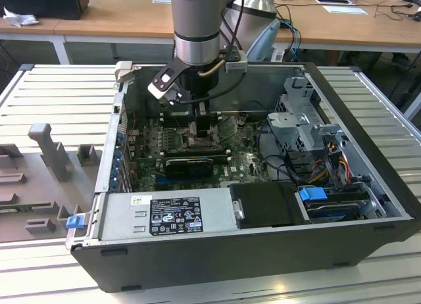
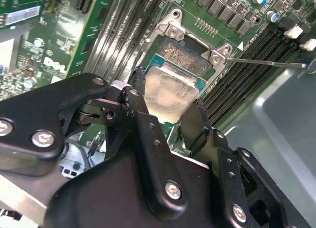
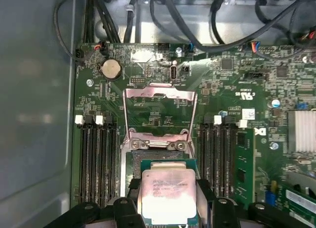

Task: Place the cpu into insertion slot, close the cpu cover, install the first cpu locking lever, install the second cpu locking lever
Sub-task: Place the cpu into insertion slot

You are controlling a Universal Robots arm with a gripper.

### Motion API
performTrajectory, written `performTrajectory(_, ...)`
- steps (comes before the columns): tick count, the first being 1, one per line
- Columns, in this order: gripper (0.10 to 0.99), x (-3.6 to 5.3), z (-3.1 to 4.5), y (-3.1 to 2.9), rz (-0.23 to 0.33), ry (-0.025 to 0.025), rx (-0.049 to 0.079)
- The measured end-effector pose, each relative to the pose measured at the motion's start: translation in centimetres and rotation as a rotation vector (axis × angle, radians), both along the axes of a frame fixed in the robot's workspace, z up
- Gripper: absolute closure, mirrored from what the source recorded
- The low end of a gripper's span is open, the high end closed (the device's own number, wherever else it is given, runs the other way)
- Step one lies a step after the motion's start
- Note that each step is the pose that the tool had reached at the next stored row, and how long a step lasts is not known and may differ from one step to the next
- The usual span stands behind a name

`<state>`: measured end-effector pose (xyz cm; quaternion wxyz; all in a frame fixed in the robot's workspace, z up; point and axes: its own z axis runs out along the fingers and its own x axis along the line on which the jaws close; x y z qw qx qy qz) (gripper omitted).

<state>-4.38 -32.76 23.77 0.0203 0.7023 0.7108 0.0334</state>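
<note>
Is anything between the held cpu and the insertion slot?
Nothing visible does. The gripper holds the cpu right over the insertion slot, whose pin field lies bare, and the cpu cover is swung open off it.

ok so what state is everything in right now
gripper, shut on the cpu
cpu, held over the insertion slot, not yet seated
insertion slot, uncovered, pin field partly showing
cpu cover, flipped up, open
locking lever, unlatched, swung out
computer case, side open

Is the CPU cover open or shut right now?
Open: the thin silver metal cover frame is swung back off the dark-framed square socket.
</note>
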Motion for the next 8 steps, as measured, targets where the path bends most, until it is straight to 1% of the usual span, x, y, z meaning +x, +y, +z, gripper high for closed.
performTrajectory(2,0.557,-0.16,-0.75,0.25,0.000,0.0000,0.000)
performTrajectory(4,0.557,-0.22,-1.10,0.36,0.000,0.0000,0.000)
performTrajectory(7,0.557,-0.26,-1.84,0.61,-0.001,-0.0001,0.000)
performTrajectory(8,0.557,-0.26,-2.32,0.68,-0.020,0.0001,0.000)
